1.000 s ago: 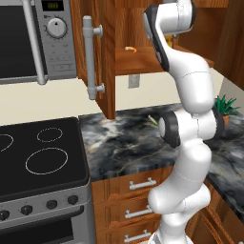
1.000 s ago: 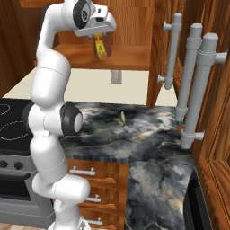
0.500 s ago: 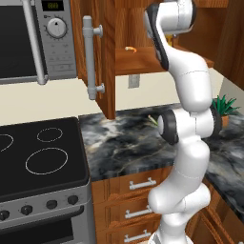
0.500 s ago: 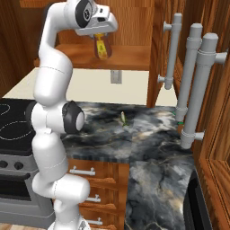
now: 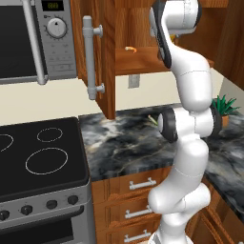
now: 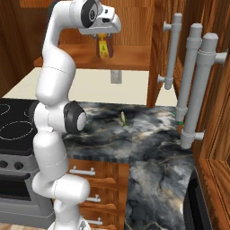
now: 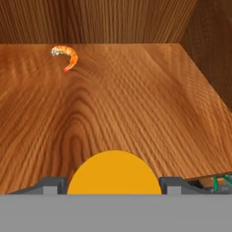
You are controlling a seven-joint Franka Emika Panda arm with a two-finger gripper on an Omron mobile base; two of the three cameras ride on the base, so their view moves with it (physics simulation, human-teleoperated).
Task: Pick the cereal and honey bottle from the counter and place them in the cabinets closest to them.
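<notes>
— Where's the arm?
— Standing tall off its base, bent at the dark elbow joint, with the upper link leaning forward and the wrist turned level.
— And the tool (image 6: 104, 44)?
— Up at the top of the reach, pointing down. Its two fingers (image 7: 50, 185) sit one on each side of the honey bottle (image 6: 103, 46), clamped on it.

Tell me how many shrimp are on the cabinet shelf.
1. The shrimp lies on the shelf toward its back, apart from the honey bottle the gripper holds.
</notes>
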